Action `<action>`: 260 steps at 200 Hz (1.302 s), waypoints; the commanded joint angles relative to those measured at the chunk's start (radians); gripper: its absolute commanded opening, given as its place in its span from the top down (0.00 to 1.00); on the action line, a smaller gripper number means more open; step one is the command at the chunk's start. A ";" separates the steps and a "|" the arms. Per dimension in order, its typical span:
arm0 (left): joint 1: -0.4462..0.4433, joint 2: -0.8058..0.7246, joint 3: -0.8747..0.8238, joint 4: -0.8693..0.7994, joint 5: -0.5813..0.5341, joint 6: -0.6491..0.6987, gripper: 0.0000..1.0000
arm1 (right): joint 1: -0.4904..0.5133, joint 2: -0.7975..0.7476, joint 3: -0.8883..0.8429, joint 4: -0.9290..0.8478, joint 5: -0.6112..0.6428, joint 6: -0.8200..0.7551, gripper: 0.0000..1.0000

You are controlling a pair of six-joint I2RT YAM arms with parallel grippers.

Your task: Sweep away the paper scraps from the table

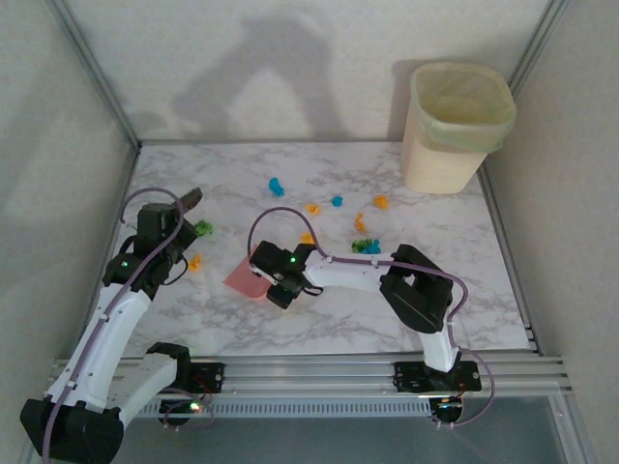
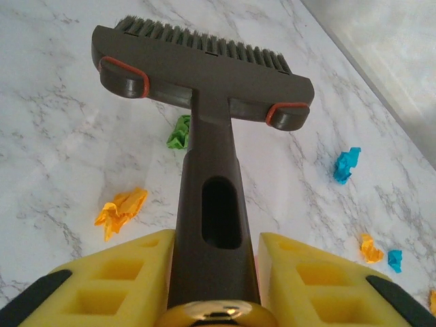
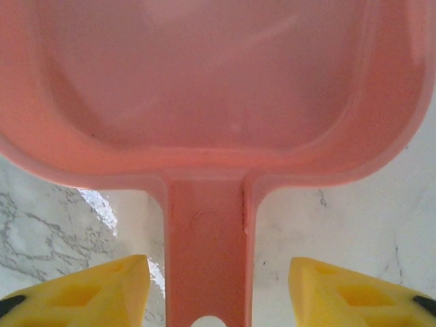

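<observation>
Along the near edge, the metal rail is carrying both arm bases. Just beyond it, the right arm is reaching leftward over the marble table, and the right gripper is sitting at the handle end of the pink dustpan. In the right wrist view its yellow fingers are standing apart, with the dustpan handle running between them. A strip of marble is showing on either side, so the jaws are gaping and gripping nothing. The pan is lying on the table, stretching away from the fingers.

On the left side, the left gripper is holding the dark brown hand brush by its handle. In the left wrist view the fingers are closing narrowly against both sides of that handle, and the bristled head is pointing away from the wrist. I cannot tell whether the bristles are touching the marble.

The paper scraps are lying scattered across the middle of the table. An orange scrap and a green scrap are sitting near the brush, and a green-and-blue clump is lying to the right of the dustpan. Orange and bright blue bits are spreading farther out.

In the far right corner, a cream wastebasket lined with a pale green bag is standing upright.
</observation>
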 commanded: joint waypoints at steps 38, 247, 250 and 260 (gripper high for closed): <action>0.020 0.023 0.018 0.036 0.037 0.015 1.00 | -0.010 -0.373 -0.347 0.374 -0.034 0.168 0.14; 0.060 0.067 0.003 0.085 0.133 0.016 1.00 | -0.053 -0.283 -0.846 1.298 -0.179 0.190 0.15; 0.059 0.067 0.003 0.087 0.135 0.016 1.00 | -0.053 -0.280 -0.849 1.302 -0.178 0.189 0.16; 0.062 0.067 0.003 0.089 0.136 0.013 1.00 | -0.054 -0.270 -0.855 1.310 -0.186 0.186 0.16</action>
